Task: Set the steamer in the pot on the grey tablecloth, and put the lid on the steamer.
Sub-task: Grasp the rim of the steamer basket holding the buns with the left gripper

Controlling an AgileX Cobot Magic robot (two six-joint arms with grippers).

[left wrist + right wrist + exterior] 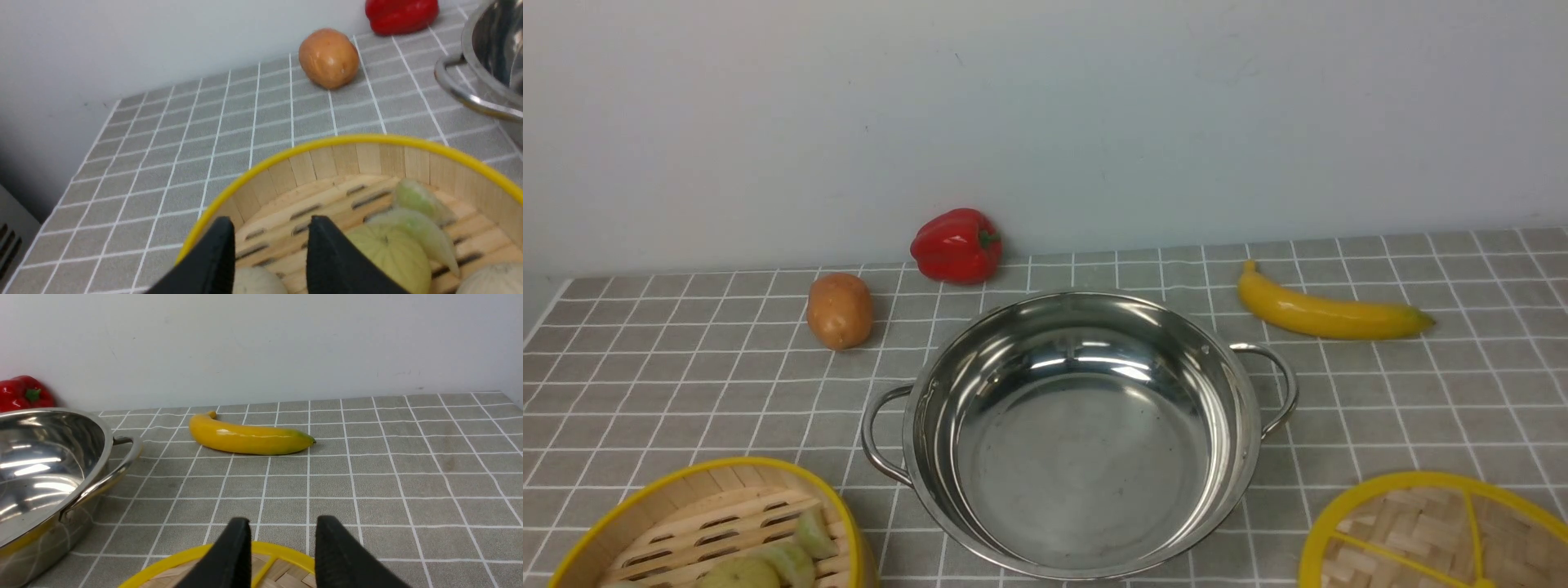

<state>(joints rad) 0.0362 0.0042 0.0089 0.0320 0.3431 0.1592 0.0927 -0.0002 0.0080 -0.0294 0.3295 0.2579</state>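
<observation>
Grey tablecloth (686, 384) carrying: steamer (645, 510) at 8 o'clock of the pot (1078, 457), below the nearer left tool (270, 220), jaws apart, empty; lid (1421, 539) at 4 o'clock, below right tool (282, 520), likewise apart.

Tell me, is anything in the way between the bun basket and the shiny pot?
No, nothing visible. Only a strip of grey tablecloth lies between the steamer and the pot, and the pot is empty inside. The potato and red pepper sit farther back, off that path.
</observation>
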